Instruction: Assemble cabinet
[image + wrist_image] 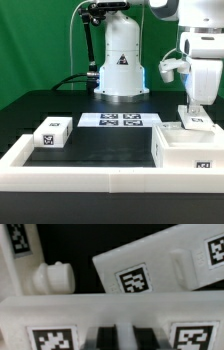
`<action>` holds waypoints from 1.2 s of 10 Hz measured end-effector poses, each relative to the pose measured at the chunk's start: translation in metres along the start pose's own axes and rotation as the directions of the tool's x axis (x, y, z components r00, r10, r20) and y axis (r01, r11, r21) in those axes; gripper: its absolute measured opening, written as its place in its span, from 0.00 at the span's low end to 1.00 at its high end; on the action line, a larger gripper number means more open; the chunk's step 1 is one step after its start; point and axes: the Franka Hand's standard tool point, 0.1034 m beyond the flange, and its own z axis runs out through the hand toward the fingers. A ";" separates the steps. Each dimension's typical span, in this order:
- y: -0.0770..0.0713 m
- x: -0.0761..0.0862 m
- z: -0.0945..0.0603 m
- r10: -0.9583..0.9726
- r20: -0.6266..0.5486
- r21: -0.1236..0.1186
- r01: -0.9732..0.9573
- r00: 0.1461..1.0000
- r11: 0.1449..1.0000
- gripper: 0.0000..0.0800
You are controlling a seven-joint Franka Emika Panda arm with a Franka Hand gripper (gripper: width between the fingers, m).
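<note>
The black table (100, 150) is bordered by a white rail (90, 180). The arm (205, 60) hangs over the exterior view's right side. Below it the cabinet (185, 148) rests on the table in the near corner, against the rail. The marker board (120, 121) lies mid-table, with a small tagged block (52, 133) close by toward the exterior view's left. The fingers (192, 108) reach down to a small tagged part (197, 124) on the cabinet's top. They clench it.
</note>
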 end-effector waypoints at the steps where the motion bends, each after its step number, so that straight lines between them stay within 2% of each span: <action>1: -0.001 0.000 0.001 0.000 0.000 0.001 0.000 1.000 1.000 0.09; 4: 0.000 -0.001 0.001 -0.005 0.000 0.001 0.005 1.000 1.000 0.09; 5: 0.009 -0.007 0.001 -0.106 -0.008 -0.016 0.105 0.994 0.994 0.09; 6: 0.016 -0.006 -0.001 -0.105 -0.009 -0.021 0.104 0.994 0.994 0.09; 7: 0.021 -0.006 -0.001 -0.112 -0.008 -0.017 0.112 0.994 0.994 0.09; 11: 0.021 -0.005 0.001 -0.089 -0.010 -0.014 0.089 0.996 0.996 0.09; 12: 0.044 -0.001 0.001 -0.051 -0.013 -0.014 0.051 0.999 0.999 0.09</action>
